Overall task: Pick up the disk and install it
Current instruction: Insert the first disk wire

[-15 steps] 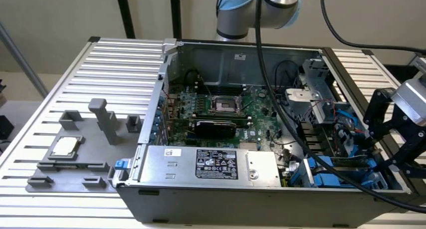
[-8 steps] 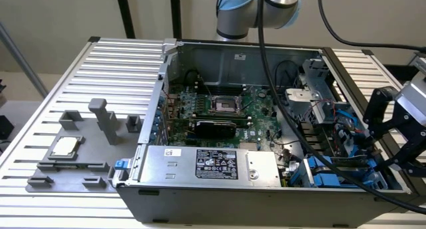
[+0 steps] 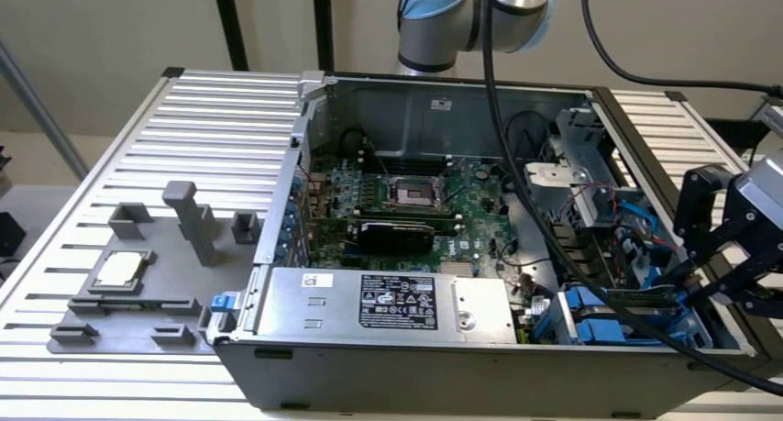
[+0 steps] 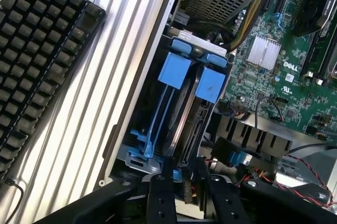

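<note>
The disk [image 4: 190, 129] stands on edge in a slot of the blue drive bay [image 4: 174, 71], in the corner of the open computer case [image 3: 490, 357] at the exterior view's right. Its connector end points toward my gripper [image 4: 185, 182], which sits right at that end, straddling the disk's thin edge. From outside, my gripper [image 3: 695, 288] hangs low over the same bay, with the disk's [image 3: 636, 295] dark top edge just in front of it. Whether the gripper presses on the disk is not clear.
A silver power supply box [image 3: 391, 302] with a black label fills the case's front. The motherboard [image 3: 416, 201] lies behind it. Thick black cables [image 3: 526, 210] cross over the case. A small square chip [image 3: 123, 270] rests on the grey fixture. A keyboard [image 4: 37, 50] lies beside the case.
</note>
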Controlling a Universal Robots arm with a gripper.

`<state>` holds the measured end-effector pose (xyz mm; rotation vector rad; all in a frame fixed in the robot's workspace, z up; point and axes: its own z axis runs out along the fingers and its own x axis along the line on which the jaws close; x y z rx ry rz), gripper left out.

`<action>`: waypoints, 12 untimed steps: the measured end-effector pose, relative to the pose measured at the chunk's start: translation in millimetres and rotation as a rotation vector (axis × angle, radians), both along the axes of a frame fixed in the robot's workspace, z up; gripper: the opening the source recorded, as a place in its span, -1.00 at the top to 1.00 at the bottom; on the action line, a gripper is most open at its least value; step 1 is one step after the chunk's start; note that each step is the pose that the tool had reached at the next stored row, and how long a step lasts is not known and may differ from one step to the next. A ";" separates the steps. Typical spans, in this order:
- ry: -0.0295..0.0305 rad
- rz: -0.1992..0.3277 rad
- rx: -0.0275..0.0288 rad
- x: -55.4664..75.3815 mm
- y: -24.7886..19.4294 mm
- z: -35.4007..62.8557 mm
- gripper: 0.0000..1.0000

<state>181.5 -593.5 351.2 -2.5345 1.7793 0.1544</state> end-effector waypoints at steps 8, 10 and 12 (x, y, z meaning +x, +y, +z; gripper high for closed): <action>0.0024 0.041 0.0037 2.7 -0.1 -2.1 0.45; 0.0029 0.050 0.0059 2.8 -0.1 -2.1 0.70; 0.0035 0.059 0.0080 2.9 0.0 -2.2 0.70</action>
